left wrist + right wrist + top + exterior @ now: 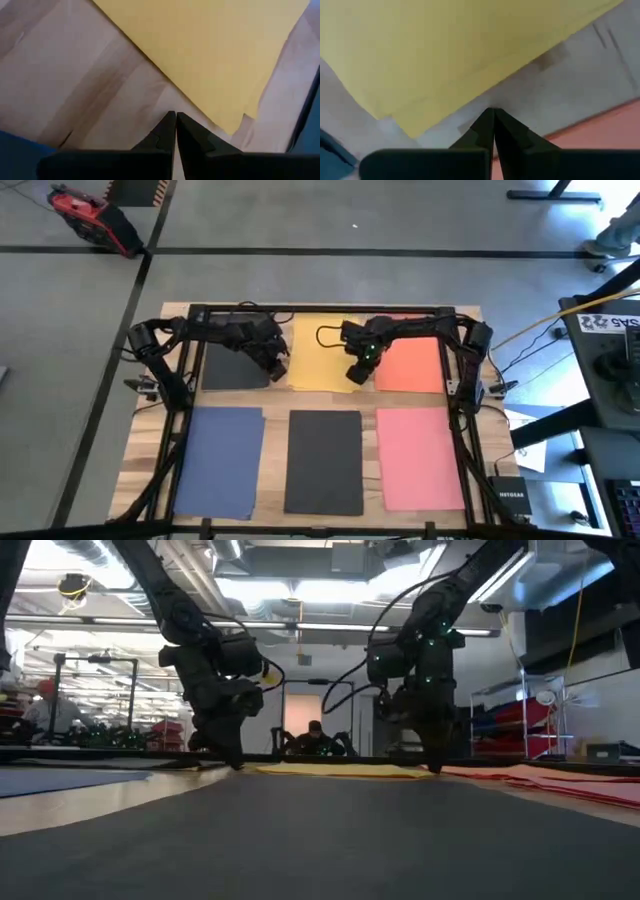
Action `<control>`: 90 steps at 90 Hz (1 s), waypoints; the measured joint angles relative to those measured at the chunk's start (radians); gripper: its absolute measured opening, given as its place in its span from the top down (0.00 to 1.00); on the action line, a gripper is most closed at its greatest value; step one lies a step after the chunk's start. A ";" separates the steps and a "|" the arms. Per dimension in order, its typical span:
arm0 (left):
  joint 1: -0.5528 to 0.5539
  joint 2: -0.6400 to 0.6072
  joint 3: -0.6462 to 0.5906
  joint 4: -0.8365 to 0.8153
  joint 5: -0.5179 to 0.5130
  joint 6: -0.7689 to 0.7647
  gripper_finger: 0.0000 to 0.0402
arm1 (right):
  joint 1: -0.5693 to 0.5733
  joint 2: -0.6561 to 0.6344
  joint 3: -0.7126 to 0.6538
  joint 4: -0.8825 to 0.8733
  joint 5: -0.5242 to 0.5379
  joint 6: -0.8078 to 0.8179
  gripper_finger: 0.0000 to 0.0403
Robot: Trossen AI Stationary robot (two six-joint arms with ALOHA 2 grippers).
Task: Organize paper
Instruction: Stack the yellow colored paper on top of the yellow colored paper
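Note:
Six sheets of paper lie flat on the wooden table in two rows. The far row is dark grey (228,366), yellow (318,362) and orange (412,366). The near row is blue (220,462), dark grey (325,462) and pink (420,458). The yellow paper (210,45) shows a stepped corner (395,119), like two stacked layers. My left gripper (175,116) is shut, pointing down over bare wood just off the yellow's left edge. My right gripper (493,111) is shut, tips at the yellow's right edge, next to the orange (600,135). My left gripper points its shut tips down at the bare wood (125,100) beside the yellow sheet; I cannot tell whether they touch the table. My right gripper points its shut tips down right at the yellow sheet's edge (480,100); I cannot tell whether they touch the paper.
A black frame (320,310) runs along the table's far edge and down both sides. A dark cable loop (328,336) lies over the yellow sheet's far part. A small box (510,496) sits at the table's near right corner. A person (315,735) shows in the room behind.

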 joint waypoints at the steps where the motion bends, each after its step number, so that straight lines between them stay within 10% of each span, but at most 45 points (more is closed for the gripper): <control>1: -0.001 0.000 0.000 0.004 0.000 -0.004 1.00 | 0.002 0.000 -0.001 0.001 0.000 0.001 1.00; 90: -0.058 0.008 0.005 0.057 0.027 -0.125 1.00 | 0.014 0.002 -0.001 0.058 -0.020 0.017 1.00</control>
